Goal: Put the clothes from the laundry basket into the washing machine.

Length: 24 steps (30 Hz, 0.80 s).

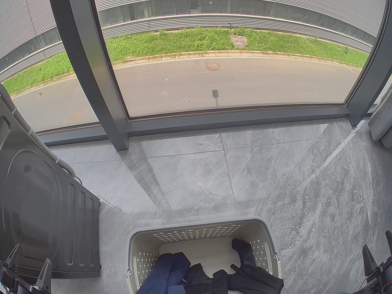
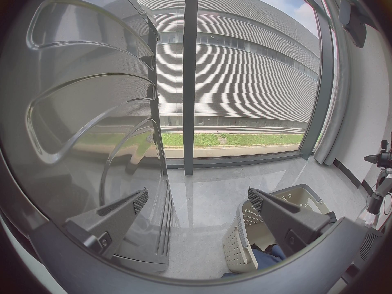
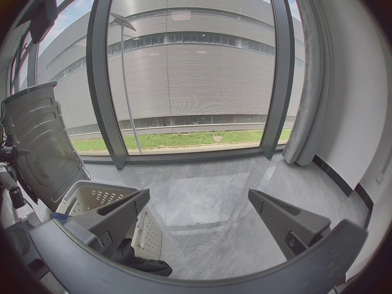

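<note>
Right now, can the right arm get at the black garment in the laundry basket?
Probably yes: the right gripper is open beside the laundry basket, and the black garment lies uncovered on its right side, with nothing between.

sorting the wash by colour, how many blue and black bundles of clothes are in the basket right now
blue bundle: 1
black bundle: 1 (separate pieces within it cannot be told apart)
total: 2 bundles, both in the laundry basket
</note>
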Motion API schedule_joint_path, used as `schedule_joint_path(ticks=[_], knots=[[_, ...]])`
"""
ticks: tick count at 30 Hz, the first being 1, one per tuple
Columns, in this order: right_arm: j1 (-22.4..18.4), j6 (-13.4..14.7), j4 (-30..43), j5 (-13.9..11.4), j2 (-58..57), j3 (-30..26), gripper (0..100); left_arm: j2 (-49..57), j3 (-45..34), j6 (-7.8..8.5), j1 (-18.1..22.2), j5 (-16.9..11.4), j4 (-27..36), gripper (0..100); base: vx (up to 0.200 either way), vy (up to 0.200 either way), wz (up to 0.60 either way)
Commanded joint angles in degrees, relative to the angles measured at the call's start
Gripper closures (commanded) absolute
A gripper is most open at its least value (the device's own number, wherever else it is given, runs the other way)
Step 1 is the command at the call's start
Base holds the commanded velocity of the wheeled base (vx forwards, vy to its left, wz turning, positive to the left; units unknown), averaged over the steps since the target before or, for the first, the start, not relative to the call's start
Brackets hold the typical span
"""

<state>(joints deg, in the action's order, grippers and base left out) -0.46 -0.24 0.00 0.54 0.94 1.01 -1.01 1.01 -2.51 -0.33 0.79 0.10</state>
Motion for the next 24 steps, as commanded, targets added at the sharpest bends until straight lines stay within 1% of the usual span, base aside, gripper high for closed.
schedule_joint_path(ticks=[1, 10, 13, 24], knots=[[-0.06, -0.02, 0.0, -0.01, -0.59, -1.01, 0, 0.84, -1.01, -0.04, -0.02, 0.0, -0.01, 0, 0.0, 0.0, 0.0], [0.02, -0.02, 0.0, -0.01, -0.59, -1.01, 0, 0.84, -1.01, -0.04, -0.02, 0.0, -0.01, 0, 0.0, 0.0, 0.0], [-0.06, -0.02, 0.0, -0.01, -0.59, -1.01, 0, 0.84, -1.01, -0.04, -0.02, 0.09, -0.01, 0, 0.2, 0.0, 0.0], [-0.06, -0.02, 0.0, -0.01, -0.59, -1.01, 0, 0.84, -1.01, -0.04, -0.02, 0.0, -0.01, 0, 0.0, 0.0, 0.0]])
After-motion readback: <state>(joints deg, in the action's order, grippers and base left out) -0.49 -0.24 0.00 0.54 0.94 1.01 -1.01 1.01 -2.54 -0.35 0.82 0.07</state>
